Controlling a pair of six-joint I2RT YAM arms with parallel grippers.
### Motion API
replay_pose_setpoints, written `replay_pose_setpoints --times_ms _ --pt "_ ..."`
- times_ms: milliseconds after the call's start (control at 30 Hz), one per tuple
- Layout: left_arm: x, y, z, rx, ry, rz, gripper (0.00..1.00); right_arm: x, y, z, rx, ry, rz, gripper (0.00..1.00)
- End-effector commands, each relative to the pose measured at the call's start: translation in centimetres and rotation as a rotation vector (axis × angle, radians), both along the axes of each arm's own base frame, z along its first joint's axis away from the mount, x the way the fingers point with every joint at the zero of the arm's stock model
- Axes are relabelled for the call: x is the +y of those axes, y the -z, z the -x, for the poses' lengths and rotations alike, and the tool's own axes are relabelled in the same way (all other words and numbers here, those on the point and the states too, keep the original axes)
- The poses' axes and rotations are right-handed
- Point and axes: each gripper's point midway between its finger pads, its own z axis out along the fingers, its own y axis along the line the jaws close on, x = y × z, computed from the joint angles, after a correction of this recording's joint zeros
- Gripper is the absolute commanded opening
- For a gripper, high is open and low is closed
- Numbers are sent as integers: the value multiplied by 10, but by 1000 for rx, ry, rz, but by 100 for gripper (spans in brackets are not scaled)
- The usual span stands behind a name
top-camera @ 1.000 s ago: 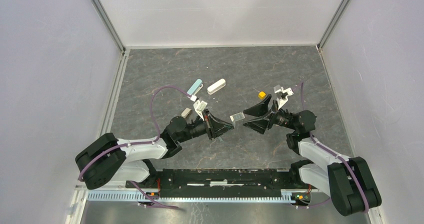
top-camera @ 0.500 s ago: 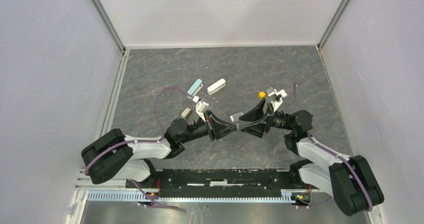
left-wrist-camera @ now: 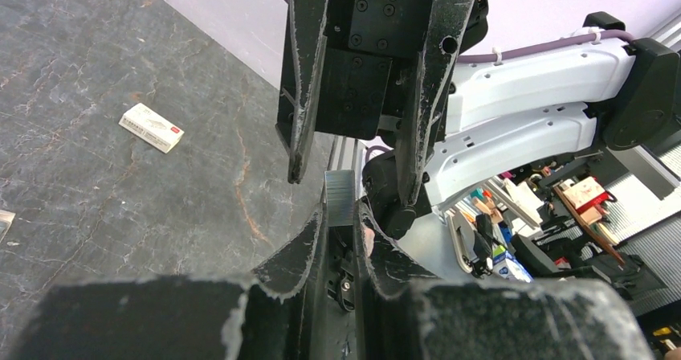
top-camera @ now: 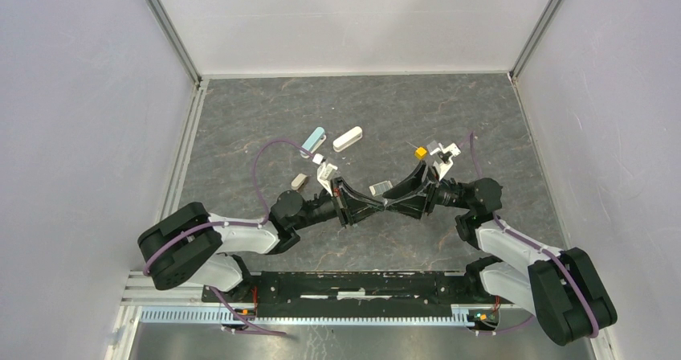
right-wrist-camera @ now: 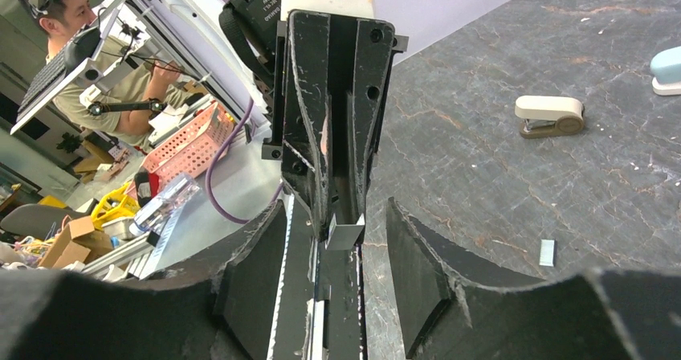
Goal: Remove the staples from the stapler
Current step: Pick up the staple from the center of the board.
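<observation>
Left gripper: I see my left gripper [left-wrist-camera: 341, 211] clenched on the staples, its two fingers pressed flat against the strip from either side.
Staples: the staples [right-wrist-camera: 345, 233] are a short grey strip standing out of the left gripper's tips. They are held up off the worktop [top-camera: 482, 103], just on the near side of the small clear box [top-camera: 380, 188].
Right gripper: my right gripper [right-wrist-camera: 338, 207] is released, with its jaws well apart. It faces the left gripper tip to tip, one finger on each side of the strip. I see a gap on both sides, so I read no contact.
Meeting point: from the top view the two grippers come together just nearer to me than the small clear box.
Teal stapler: the teal stapler [top-camera: 314, 140] lies behind the small clear box and off to its left.
White stapler: the white stapler [top-camera: 348, 139] lies behind the small clear box, slightly left of it, beside the teal one.
Beige stapler: the beige stapler [top-camera: 299, 181] lies well to the left of the small clear box.
Yellow piece: a small yellow piece [top-camera: 419, 151] sits behind and to the right of the small clear box. I cannot tell what it is.
</observation>
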Motion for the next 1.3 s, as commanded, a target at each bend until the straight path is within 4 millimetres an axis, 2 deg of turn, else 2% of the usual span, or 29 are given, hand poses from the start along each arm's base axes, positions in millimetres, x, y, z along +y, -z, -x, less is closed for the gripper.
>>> replay_pose_setpoints --times_ms 0,900,1267 --pt "-4 -27 5 -31 30 87 7 0 -23 5 -97 -22 -45 53" --pt "-3 -27 6 -6 37 154 7 0 -27 10 -96 -38 -64 38" --pt "-3 -23 5 0 32 146 7 -1 -30 12 -110 -40 -73 26"
